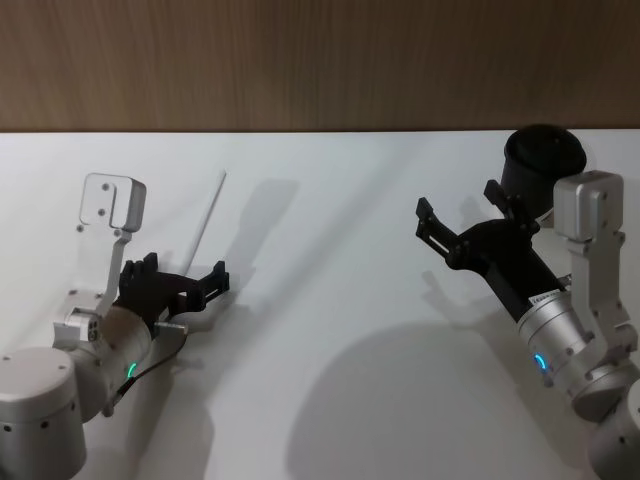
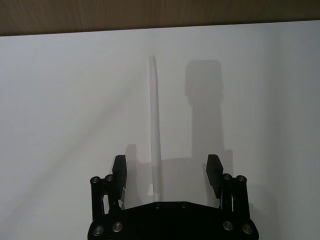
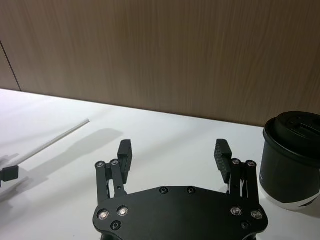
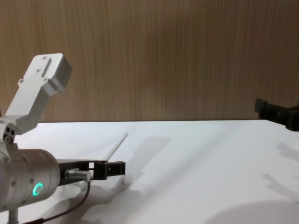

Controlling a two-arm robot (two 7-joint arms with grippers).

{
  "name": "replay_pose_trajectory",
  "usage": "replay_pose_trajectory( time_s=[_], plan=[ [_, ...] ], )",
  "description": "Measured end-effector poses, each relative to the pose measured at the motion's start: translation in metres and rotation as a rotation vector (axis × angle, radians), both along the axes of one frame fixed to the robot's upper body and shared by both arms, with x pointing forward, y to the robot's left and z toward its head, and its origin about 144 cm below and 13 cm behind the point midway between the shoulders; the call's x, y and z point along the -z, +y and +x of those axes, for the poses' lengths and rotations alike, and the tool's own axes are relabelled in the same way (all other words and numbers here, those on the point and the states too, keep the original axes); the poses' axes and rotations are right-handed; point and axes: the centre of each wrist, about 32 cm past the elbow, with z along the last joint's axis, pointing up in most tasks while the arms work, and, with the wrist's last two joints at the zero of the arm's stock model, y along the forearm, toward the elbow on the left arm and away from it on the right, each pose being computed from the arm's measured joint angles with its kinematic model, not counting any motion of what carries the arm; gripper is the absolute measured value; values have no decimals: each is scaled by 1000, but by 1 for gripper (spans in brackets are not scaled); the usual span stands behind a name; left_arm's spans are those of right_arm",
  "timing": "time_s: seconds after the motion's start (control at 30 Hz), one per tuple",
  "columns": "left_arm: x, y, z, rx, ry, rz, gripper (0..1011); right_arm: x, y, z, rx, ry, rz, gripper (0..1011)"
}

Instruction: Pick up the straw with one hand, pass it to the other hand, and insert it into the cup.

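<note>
Both pincers are spread wide. The straw lies on the table, its near end between the fingers of the left gripper; the right gripper is held near the cup. Closed too high, the fingers could miss the straw or roll it away.

White straw; black cup; white table.

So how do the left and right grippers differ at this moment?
Height: the left gripper sits low over the table; the right gripper hangs higher above it, near the cup. Contents: the left gripper's jaws straddle the near end of the straw; the right gripper's jaws have nothing between them. Both are open, gripping nothing.
</note>
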Motion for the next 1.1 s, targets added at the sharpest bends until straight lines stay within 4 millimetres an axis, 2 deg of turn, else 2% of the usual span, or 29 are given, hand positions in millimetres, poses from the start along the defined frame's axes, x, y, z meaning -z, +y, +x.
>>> replay_pose_trajectory(
  time_s=[0.43,1.1],
  plan=[
    [-2,-7,5,10,2,2,1003,0,0,0,0,0,0,1001],
    [-8,-8,5,-31,48,16,1003,0,0,0,0,0,0,1001]
  ],
)
